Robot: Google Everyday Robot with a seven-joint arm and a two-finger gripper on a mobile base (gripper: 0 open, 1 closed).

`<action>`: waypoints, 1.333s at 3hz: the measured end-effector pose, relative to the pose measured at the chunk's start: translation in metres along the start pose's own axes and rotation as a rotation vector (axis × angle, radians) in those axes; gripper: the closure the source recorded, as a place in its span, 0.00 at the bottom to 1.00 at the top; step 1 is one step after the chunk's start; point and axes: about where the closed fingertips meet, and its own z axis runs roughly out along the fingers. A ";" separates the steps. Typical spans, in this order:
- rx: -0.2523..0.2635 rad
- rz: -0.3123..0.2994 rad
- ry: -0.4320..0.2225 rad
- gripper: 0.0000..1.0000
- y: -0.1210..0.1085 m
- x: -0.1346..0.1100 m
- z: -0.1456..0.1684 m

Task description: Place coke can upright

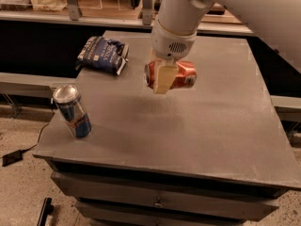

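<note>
We have one view only, so no second view shares the scene. We look down steeply on the grey table (pixel 202 140) from above its near edge; its top fills most of the frame, with the drawer fronts (pixel 155 197) along the bottom. We face the far ledge (pixel 94 17) at the upper edge. The camera sits close: the arm (pixel 178 13) enters large from the upper right, cut by the frame. The gripper (pixel 163 79) hangs at upper centre, clamped on the coke can (pixel 186 74), which lies sideways above the table. The blue can (pixel 73 111) at the left and the floor (pixel 19 131) beyond it mark our left reach.
</note>
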 end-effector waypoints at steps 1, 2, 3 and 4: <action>-0.002 0.002 -0.060 1.00 0.000 0.000 0.001; 0.019 -0.006 -0.303 1.00 0.000 0.002 -0.002; 0.050 -0.006 -0.490 1.00 0.004 0.009 -0.015; 0.085 -0.015 -0.671 1.00 0.009 0.013 -0.032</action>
